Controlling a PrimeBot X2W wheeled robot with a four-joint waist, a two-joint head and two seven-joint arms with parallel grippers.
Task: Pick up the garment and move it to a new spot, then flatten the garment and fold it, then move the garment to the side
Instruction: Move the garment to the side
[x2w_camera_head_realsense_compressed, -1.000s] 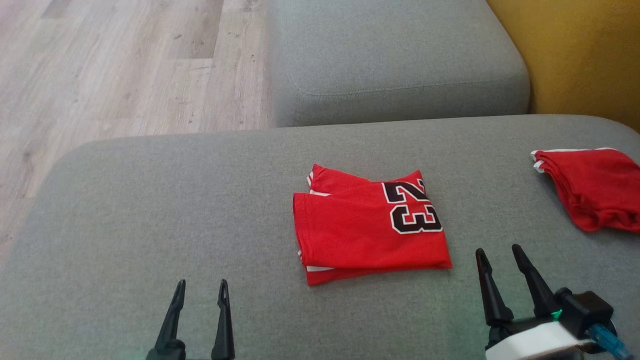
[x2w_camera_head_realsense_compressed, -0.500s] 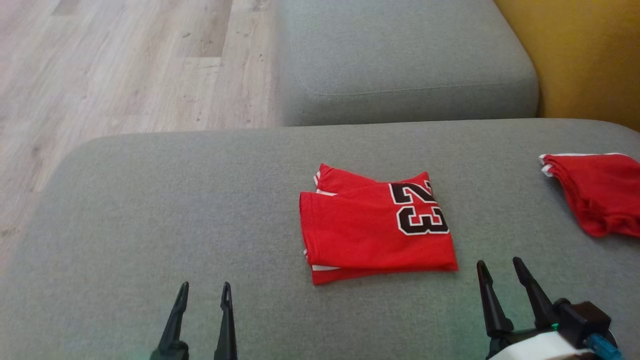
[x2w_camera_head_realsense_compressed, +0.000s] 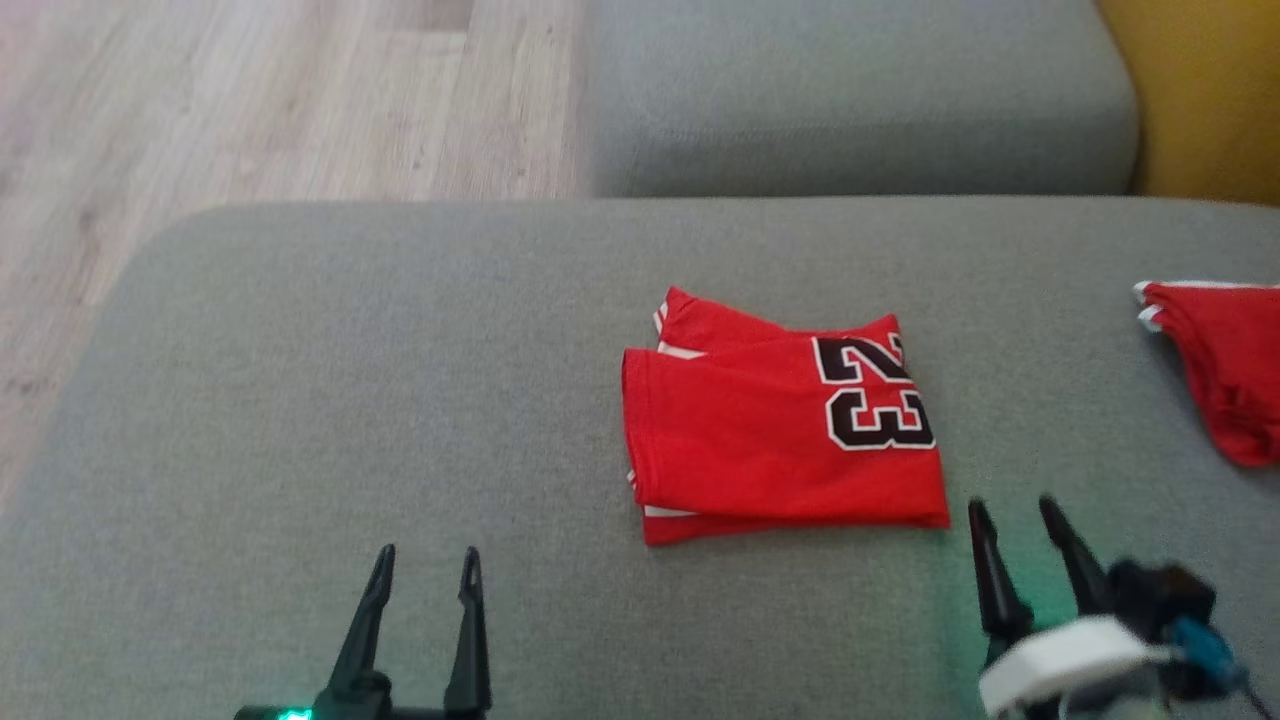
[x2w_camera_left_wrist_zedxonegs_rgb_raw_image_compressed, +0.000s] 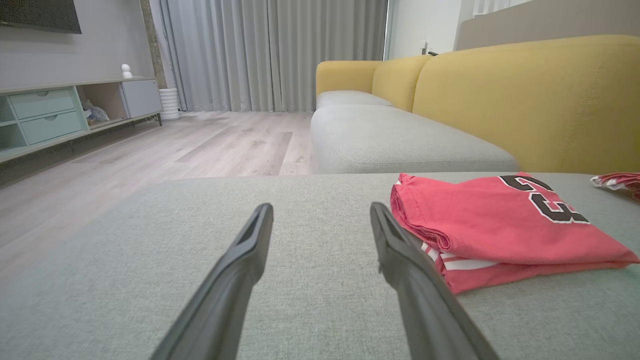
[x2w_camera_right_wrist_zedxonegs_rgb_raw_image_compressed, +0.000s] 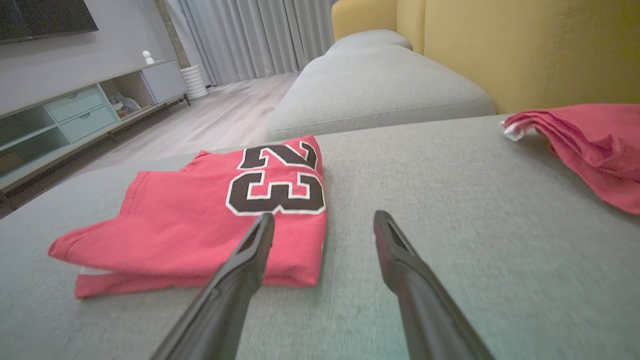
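A red garment (x2w_camera_head_realsense_compressed: 780, 420) with a black "23" lies folded in a rectangle in the middle of the grey cushion (x2w_camera_head_realsense_compressed: 350, 380); it also lies at the right in the left wrist view (x2w_camera_left_wrist_zedxonegs_rgb_raw_image_compressed: 500, 225) and at the left in the right wrist view (x2w_camera_right_wrist_zedxonegs_rgb_raw_image_compressed: 210, 220). My left gripper (x2w_camera_head_realsense_compressed: 425, 555) hovers open near the cushion's front edge, well left of the garment, empty (x2w_camera_left_wrist_zedxonegs_rgb_raw_image_compressed: 320, 210). My right gripper (x2w_camera_head_realsense_compressed: 1010, 505) is open and empty just off the garment's near right corner (x2w_camera_right_wrist_zedxonegs_rgb_raw_image_compressed: 322, 217).
A second red garment (x2w_camera_head_realsense_compressed: 1220, 360) lies bunched at the cushion's right edge (x2w_camera_right_wrist_zedxonegs_rgb_raw_image_compressed: 590, 145). Another grey seat cushion (x2w_camera_head_realsense_compressed: 850, 100) and the yellow sofa back (x2w_camera_left_wrist_zedxonegs_rgb_raw_image_compressed: 525, 100) lie beyond. Wooden floor (x2w_camera_head_realsense_compressed: 250, 110) runs to the left, with a low cabinet (x2w_camera_left_wrist_zedxonegs_rgb_raw_image_compressed: 60, 110) across the room.
The head camera has shifted, so the whole scene sits further right and higher. Both grippers stay open and the folded garment has not moved on the cushion.
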